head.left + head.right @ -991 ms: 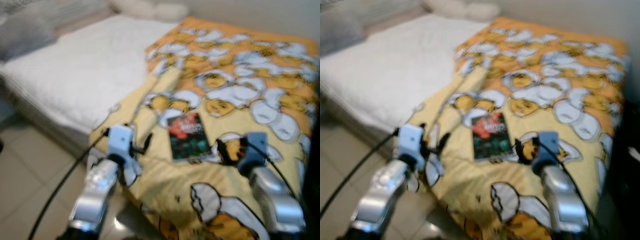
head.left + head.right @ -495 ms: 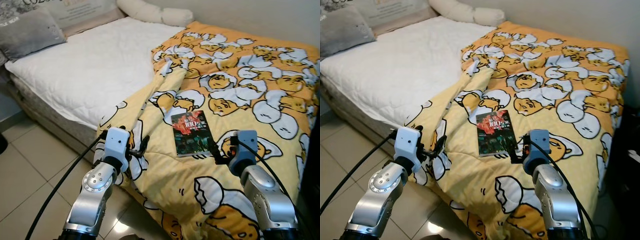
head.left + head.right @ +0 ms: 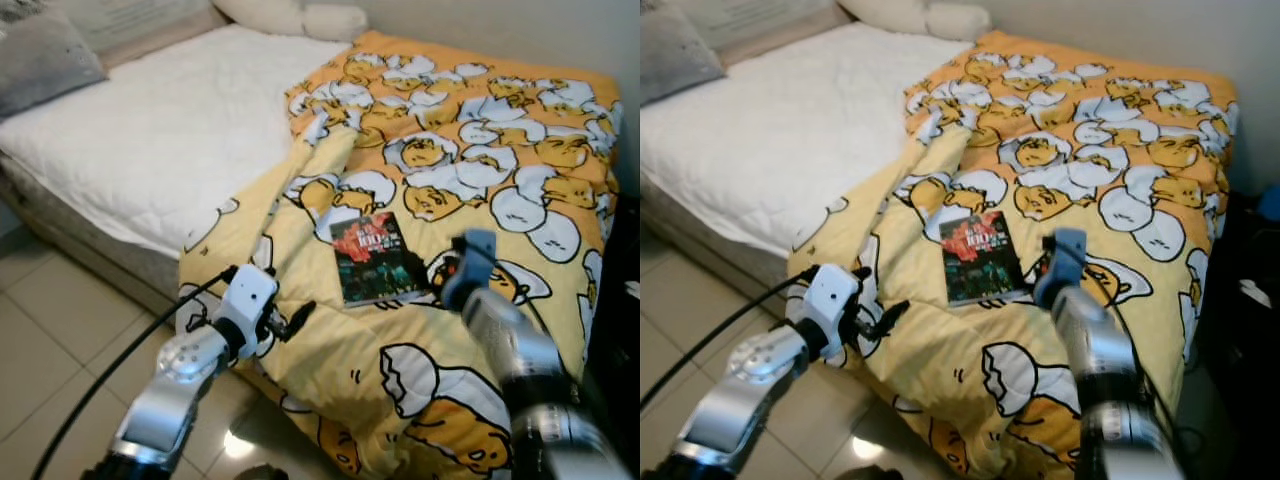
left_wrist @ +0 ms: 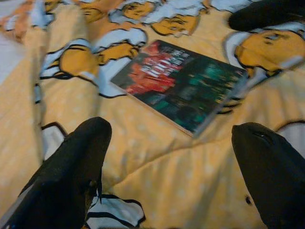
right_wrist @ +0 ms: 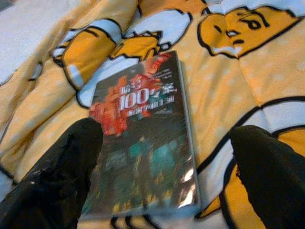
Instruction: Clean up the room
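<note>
**A:** Big picture first: a wide bed with a white quilted mattress (image 3: 150, 130), half covered by a soft yellow-and-orange duvet printed with cartoon egg faces (image 3: 480, 150), rumpled and spilling over the edge towards the pale tiled floor (image 3: 50, 360).

**B:** And lying flat on that duvet, the thing to tidy, I'd say: a thin glossy paperback book with a dark red-and-green cover (image 3: 372, 258).

**A:** Right tool (image 5: 167, 176) is spread wide, released, its black fingers (image 5: 62, 171) straddling the book's near end. Left tool (image 4: 176, 167) is also wide open, holding nothing, near the duvet's hanging edge, with the book ahead of it.

**B:** How would you take it?

**A:** Slick cover, thin slab, squashy bedding beneath. My judgement: come in low along the short edge, let one finger press into the duvet and slip under the book, then close across its thickness. Pinching from above risks grabbing fabric with it.
</note>
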Controlling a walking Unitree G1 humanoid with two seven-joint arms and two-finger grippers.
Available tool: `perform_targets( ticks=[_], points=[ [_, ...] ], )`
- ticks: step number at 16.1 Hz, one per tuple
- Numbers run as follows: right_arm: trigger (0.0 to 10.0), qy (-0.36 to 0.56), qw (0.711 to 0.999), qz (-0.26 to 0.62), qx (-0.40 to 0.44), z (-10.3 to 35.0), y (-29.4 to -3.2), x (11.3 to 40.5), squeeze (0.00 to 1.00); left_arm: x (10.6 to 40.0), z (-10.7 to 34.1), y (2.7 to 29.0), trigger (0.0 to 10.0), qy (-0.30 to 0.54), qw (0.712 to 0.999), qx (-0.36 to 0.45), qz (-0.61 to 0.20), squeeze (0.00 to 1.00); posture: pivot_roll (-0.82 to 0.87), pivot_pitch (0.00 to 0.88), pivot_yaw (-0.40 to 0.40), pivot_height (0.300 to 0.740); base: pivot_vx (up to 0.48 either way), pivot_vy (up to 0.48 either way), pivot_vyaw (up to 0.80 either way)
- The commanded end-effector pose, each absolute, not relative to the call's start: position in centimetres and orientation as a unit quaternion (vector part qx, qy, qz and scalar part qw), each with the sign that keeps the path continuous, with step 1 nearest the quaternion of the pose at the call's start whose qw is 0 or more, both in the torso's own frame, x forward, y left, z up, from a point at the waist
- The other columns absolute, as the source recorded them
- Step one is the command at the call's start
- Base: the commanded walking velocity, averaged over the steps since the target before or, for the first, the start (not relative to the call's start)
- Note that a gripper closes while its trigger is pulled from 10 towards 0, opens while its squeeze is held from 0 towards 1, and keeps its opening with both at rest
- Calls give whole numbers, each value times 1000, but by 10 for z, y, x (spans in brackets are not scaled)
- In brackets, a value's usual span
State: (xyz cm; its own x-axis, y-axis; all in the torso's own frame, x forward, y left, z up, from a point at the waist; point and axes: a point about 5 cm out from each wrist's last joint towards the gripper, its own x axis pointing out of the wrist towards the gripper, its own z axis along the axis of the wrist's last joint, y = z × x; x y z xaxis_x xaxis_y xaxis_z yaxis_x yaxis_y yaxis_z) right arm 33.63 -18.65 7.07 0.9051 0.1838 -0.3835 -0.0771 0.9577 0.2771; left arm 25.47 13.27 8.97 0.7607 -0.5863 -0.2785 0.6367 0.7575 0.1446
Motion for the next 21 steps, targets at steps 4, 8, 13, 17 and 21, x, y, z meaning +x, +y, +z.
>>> perform_targets(
  ticks=[4,8,13,17,21],
  points=[
    [10000,225,961,69,147,69,-191,350,0,232,110,151,10000,109,927,124,-337,671,93,75,-2,740,0,0,0],
    [10000,239,959,56,143,63,-197,349,0,212,117,158,10000,127,918,143,-346,675,132,156,-19,740,0,0,0],
    [10000,251,955,13,157,57,-200,347,0,189,126,163,10000,147,916,144,-344,678,162,187,-31,740,0,0,0],
    [10000,230,941,52,243,58,-190,348,0,184,129,163,10000,155,914,146,-345,675,174,192,-30,740,0,0,0],
    [10000,178,936,69,297,69,-188,354,0,181,131,164,10000,163,913,144,-346,675,180,202,-32,740,0,0,0]
  ],
)
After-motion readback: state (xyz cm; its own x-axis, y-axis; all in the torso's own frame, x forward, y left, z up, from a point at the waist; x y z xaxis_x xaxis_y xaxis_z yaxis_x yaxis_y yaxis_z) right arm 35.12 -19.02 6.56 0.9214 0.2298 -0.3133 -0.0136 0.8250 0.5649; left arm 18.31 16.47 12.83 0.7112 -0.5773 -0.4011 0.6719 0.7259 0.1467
